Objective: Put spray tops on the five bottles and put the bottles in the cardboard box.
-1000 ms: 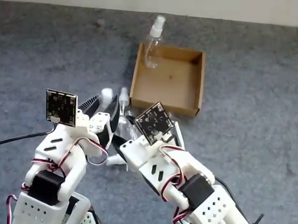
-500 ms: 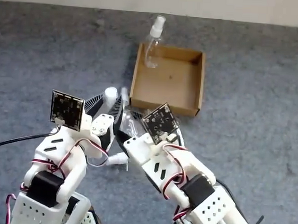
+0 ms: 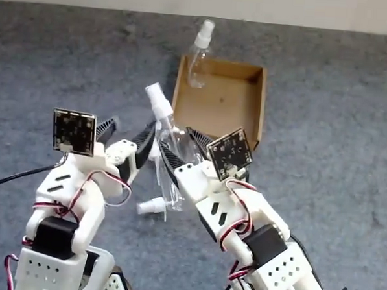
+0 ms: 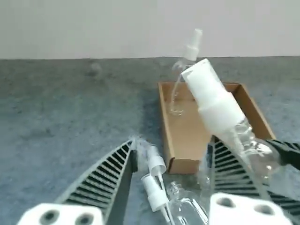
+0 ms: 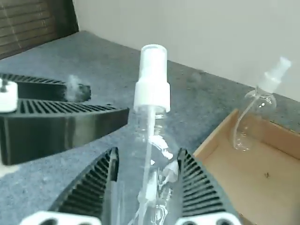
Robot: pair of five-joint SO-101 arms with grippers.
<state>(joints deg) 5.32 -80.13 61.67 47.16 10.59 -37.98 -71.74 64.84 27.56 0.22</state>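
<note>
Right end effector (image 3: 179, 149): my fingers are closed on both sides of a spray-topped bottle (image 3: 163, 127), which I hold roughly upright just in front of the cardboard box (image 3: 261, 109). Left end effector (image 3: 128, 132): just beside the right one on the side away from the box, jaws spread wide, gripping nothing. Both wrists are raised.

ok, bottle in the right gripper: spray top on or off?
On. A white spray top caps the bottle, its tube running down inside the clear body, which the right gripper holds.
</note>
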